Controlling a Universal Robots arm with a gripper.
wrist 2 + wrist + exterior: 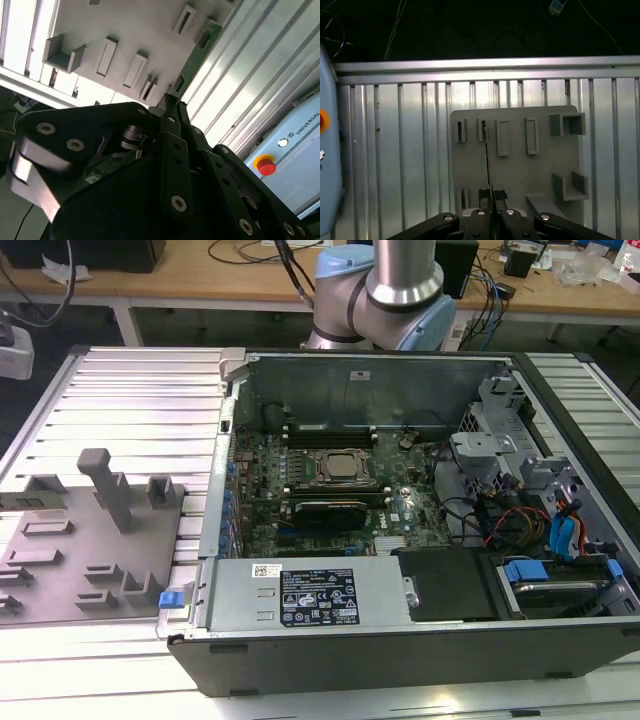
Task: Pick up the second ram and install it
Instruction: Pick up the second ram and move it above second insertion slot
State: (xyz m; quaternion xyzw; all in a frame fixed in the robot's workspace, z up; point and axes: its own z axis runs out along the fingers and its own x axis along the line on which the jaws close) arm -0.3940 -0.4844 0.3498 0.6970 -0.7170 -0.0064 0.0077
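Observation:
In the first wrist view my gripper (491, 202) is shut on the second ram (488, 160). The ram is seen edge-on as a thin dark strip reaching out from the fingertips over the grey fixture plate (520, 170). In the second wrist view the same ram (200, 50) is a narrow green strip with dark chips, running away from the gripper (172, 102) along the plate (125, 25). The exterior view has the open computer case with its motherboard (330, 485) and the memory slots (330, 430) beyond the CPU socket (338, 468).
The grey fixture plate (60, 560) with raised slots and a post lies on the ribbed aluminium table at the exterior view's left of the case. Inside the case are a power supply (310, 595), cables and drive bays (540, 510). The arm's base (385, 300) stands behind the case.

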